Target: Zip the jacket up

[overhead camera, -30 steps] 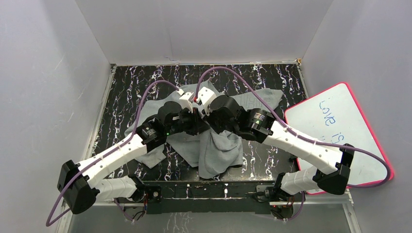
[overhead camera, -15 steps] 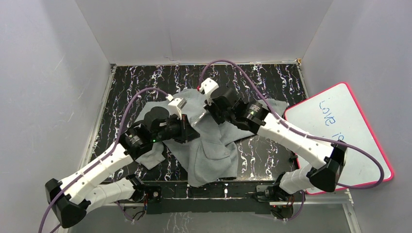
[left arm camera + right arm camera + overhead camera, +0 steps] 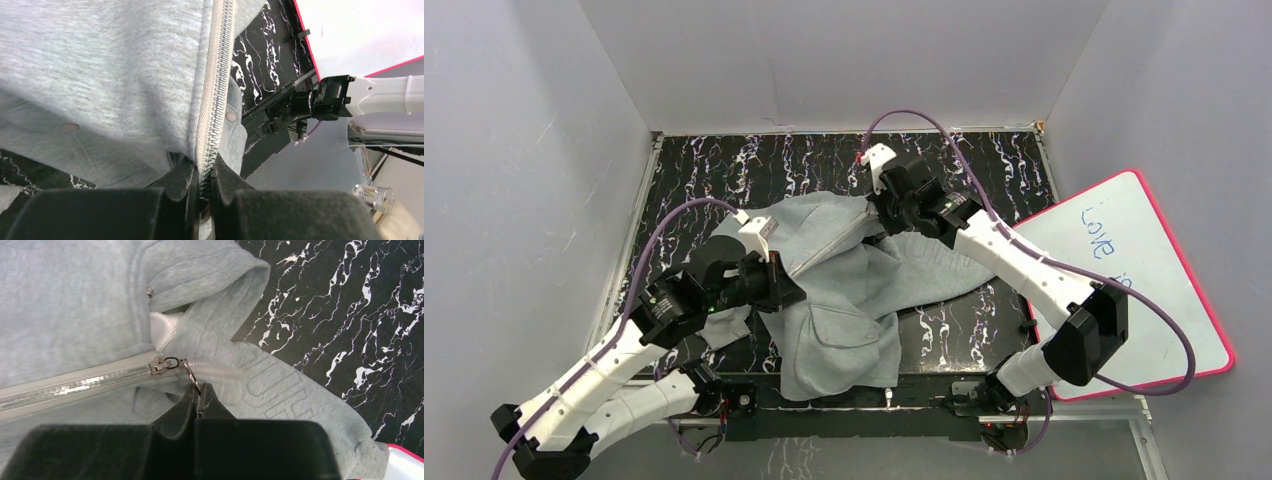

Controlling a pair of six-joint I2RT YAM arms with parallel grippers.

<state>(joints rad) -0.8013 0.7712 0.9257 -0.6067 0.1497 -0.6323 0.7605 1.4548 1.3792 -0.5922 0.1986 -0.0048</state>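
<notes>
Jacket (image 3: 844, 300) lies crumpled mid-table (image 3: 694, 170), its lower part reaching the near edge at 6 o'clock. Zip (image 3: 829, 240) runs taut btwn the grippers, approx 7 to 1 o'clock in top view. L gripper (image 3: 204, 181) at the 7 end, jaws clamped on the zip tape. R gripper (image 3: 200, 392) at the 1 end, jaws pinched on pull ring (image 3: 187, 371). Slider (image 3: 159, 365) is just beside it, w/ teeth meshed on its 7 o'clock side. Sleeve (image 3: 280, 390) w/ faint lettering lies at 4 to 5 o'clock of R gripper. Whiteboard (image 3: 1124, 270) sits at 3 o'clock, off the table.
</notes>
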